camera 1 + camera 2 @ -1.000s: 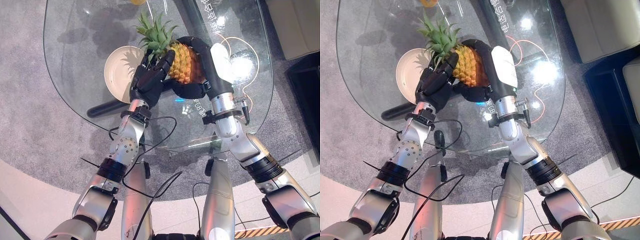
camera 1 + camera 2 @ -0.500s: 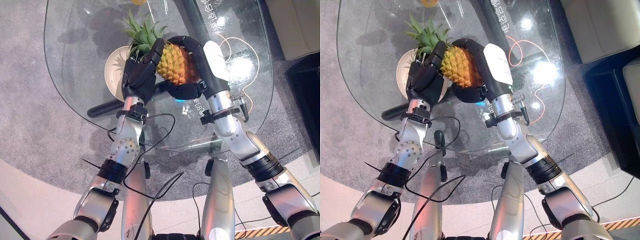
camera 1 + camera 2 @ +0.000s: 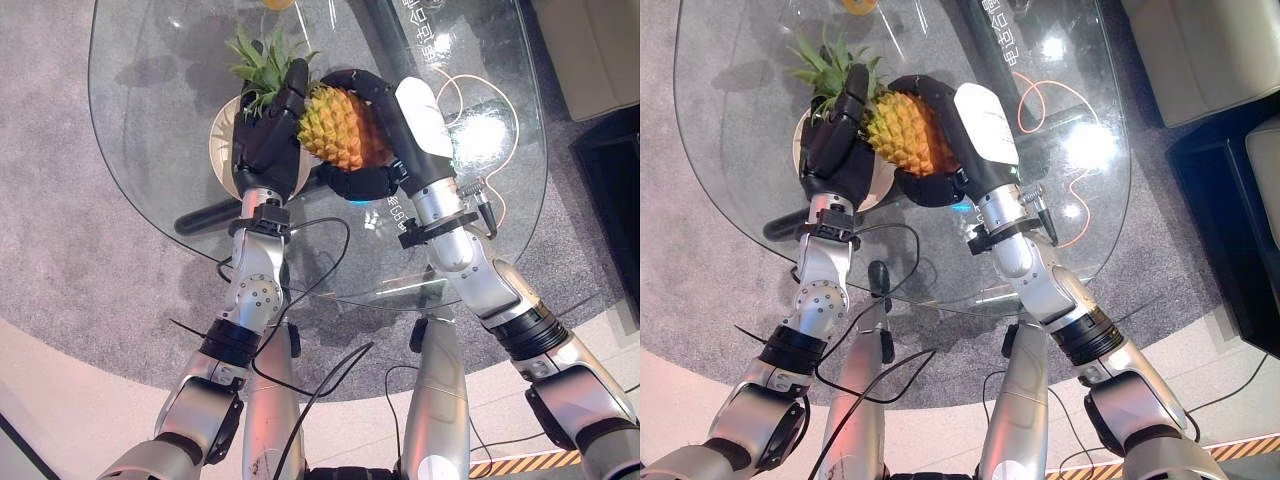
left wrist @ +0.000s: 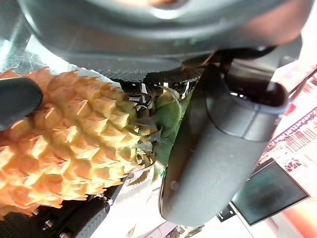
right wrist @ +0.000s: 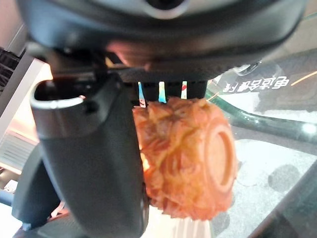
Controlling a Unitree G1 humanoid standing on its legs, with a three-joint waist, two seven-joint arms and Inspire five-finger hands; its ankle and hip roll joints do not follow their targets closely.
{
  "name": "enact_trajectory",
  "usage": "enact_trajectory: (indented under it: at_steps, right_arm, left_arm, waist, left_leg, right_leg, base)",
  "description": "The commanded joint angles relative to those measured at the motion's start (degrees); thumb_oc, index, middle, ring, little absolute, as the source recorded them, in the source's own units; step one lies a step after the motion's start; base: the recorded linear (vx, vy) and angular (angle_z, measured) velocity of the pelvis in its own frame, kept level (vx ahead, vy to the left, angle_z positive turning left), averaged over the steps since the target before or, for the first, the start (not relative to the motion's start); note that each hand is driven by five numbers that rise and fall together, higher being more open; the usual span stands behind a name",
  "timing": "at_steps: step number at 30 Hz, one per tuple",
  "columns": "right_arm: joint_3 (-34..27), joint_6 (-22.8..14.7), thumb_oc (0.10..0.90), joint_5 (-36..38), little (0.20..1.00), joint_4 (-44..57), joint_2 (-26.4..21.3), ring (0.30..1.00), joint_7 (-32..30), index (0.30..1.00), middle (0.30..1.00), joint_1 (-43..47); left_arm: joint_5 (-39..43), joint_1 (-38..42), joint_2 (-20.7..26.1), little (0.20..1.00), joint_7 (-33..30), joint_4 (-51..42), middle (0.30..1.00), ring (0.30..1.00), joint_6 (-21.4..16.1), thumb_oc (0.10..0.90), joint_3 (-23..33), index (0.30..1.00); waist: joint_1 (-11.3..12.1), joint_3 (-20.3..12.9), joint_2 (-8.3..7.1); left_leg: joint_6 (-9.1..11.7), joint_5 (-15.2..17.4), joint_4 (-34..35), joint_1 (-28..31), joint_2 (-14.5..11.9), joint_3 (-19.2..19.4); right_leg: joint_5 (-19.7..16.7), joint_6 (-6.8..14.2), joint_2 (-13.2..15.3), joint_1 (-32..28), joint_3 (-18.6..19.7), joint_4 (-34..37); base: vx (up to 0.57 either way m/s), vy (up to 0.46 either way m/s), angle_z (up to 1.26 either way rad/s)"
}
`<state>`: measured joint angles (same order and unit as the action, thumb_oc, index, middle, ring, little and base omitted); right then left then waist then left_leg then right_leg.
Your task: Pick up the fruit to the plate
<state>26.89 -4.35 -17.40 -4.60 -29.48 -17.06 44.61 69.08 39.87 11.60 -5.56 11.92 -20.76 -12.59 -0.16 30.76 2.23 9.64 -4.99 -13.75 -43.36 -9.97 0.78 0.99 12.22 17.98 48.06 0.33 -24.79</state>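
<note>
A pineapple [image 3: 335, 125] with a green leafy crown [image 3: 260, 60] hangs on its side above the glass table, held by my right hand. My left hand [image 3: 265, 150] is open at the crown end, its thumb [image 4: 213, 148] beside the leaves. Round the fruit's base wraps my right hand [image 3: 400, 110], with its thumb [image 5: 94, 163] against the orange flesh [image 5: 188, 158]. A cream plate [image 3: 222, 140] lies on the glass just under the crown and my left hand, which cover most of it.
The rounded glass table edge [image 3: 130, 200] runs near my arms, with a dark bar [image 3: 205, 215] beneath it. A yellow-orange item [image 3: 858, 5] sits at the far edge. An orange cord loop [image 3: 1070, 120] lies right of the fruit. Dark furniture [image 3: 610, 150] stands at right.
My right hand has carried the pineapple leftward and slightly up. Its crown now hangs over the plate, where before it was beside the plate's right rim.
</note>
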Motion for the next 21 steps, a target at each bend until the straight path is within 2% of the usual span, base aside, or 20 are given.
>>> enact_trajectory:
  at_steps: [1,21]
  right_arm:
    - [0.16,-8.63,0.1,-1.29,0.2,12.1,1.17,0.3,0.19,0.3,0.3,6.94]
    - [0.09,-9.12,0.1,-1.49,0.2,11.28,1.75,0.3,-0.14,0.3,0.3,7.73]
  left_arm:
    - [-3.8,5.53,0.38,0.2,4.67,-12.08,0.3,0.3,-6.38,0.1,1.1,0.3]
    - [-4.76,6.63,-0.08,0.2,5.46,-10.98,0.3,0.3,-9.61,0.1,2.23,0.3]
  waist:
    - [0.63,-0.97,-0.37]
    - [0.56,-0.97,-0.4]
  left_leg:
    - [-2.66,1.34,-3.33,-1.42,0.77,0.83]
    - [-2.56,1.61,-3.77,-1.34,0.84,0.64]
  right_leg:
    - [-4.35,-1.81,0.47,-2.96,-6.39,4.86]
    - [-4.11,-1.83,0.36,-2.91,-6.02,4.42]
  base:
    - [0.0,0.0,0.0]
    - [0.0,0.0,0.0]
